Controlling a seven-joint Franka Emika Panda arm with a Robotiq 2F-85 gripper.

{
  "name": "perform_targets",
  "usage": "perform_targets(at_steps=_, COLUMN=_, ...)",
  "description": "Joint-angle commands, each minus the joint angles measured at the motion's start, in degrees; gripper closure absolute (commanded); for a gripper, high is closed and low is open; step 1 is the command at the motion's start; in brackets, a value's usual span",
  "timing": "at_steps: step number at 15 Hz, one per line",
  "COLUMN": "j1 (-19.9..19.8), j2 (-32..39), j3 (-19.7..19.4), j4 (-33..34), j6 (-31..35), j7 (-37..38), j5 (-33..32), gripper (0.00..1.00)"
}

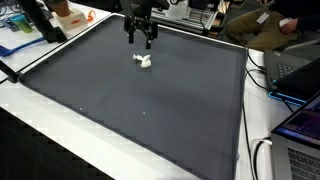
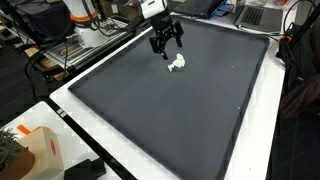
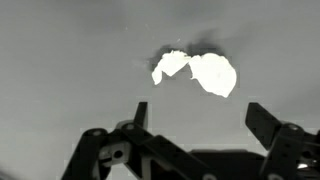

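A small white crumpled object [image 1: 143,61] [image 2: 177,63] lies on the dark grey mat [image 1: 140,110] [image 2: 190,110], near its far end. My gripper [image 1: 143,40] [image 2: 165,47] hangs well above the mat, a little beyond the white object, apart from it. The wrist view shows the object [image 3: 196,71] bright and overexposed, ahead of the gripper [image 3: 198,118]. The two fingertips [image 3: 140,113] stand wide apart, open, with only bare mat between them.
A white table rim [image 2: 90,140] borders the mat. Laptops and cables [image 1: 295,110] sit along one side. An orange and white box [image 2: 40,150] and a black item [image 2: 85,170] rest on a separate table alongside. A person [image 1: 270,25] sits behind the far edge.
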Motion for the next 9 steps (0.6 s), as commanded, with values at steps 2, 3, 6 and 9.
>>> perform_targets(at_steps=2, j1=-4.37, j2=0.49, j3=4.26, j4=2.01, j6=-5.12, j7=-2.29, j5=2.34, gripper=0.00)
perform_targets(at_steps=3, j1=-5.33, j2=0.54, j3=5.14, j4=2.62, j6=-6.31, j7=-3.01, j5=2.96, gripper=0.00)
perform_targets(at_steps=6, j1=-8.01, j2=0.18, j3=7.50, j4=4.49, j6=-10.38, j7=-5.91, j5=5.77, gripper=0.00)
perform_targets(at_steps=9, j1=1.87, j2=-0.55, j3=-1.68, j4=4.32, j6=-9.09, j7=-9.14, j5=11.14, gripper=0.00)
